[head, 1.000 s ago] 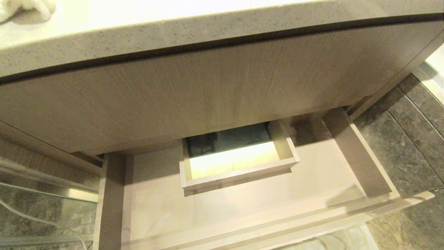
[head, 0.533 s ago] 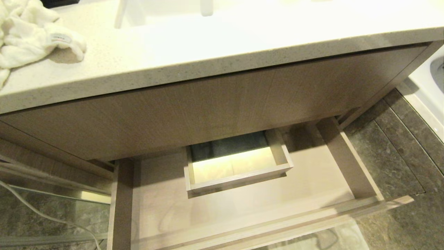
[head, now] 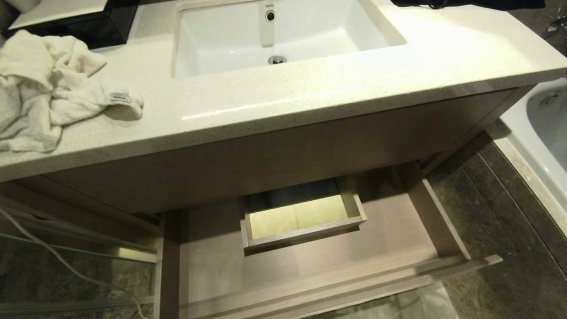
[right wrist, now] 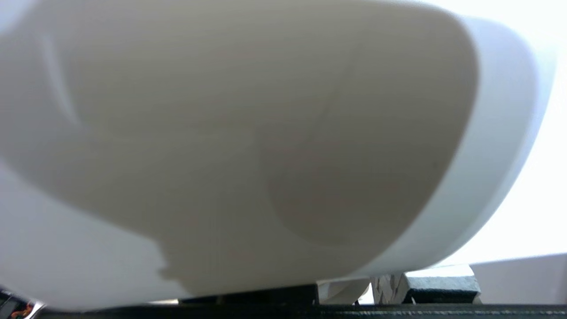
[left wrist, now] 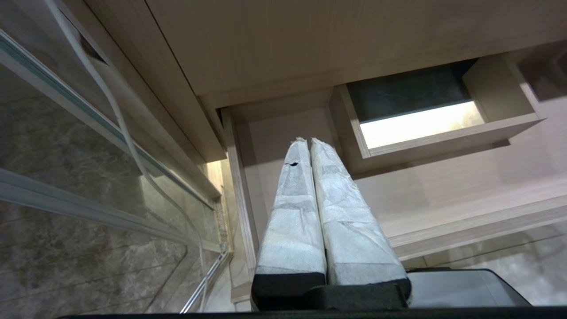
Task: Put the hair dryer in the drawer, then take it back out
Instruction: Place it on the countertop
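The hair dryer (right wrist: 248, 146) fills the right wrist view as a broad white rounded body pressed close against the jaws. My right gripper is shut on it, and only one wrapped finger (right wrist: 389, 287) shows beneath it. Neither arm nor the hair dryer shows in the head view. The drawer (head: 363, 283) under the vanity stands pulled open, with a small inner box (head: 305, 235) at its back and a bare floor. My left gripper (left wrist: 308, 141) is parked low beside the drawer's (left wrist: 465, 226) left corner, its white-wrapped fingers (left wrist: 292, 212) pressed together on nothing.
On the pale countertop (head: 310, 93) a crumpled white towel (head: 48, 88) lies left of the sink (head: 283, 40). A bathtub rim (head: 531, 146) stands at the right. A glass panel with a loose white cord (head: 57, 261) is at the lower left, over a dark stone floor (head: 487, 212).
The head view has swung upward: the countertop, towel, sink and bathtub have come more fully into sight. The drawer stays open and unmoved.
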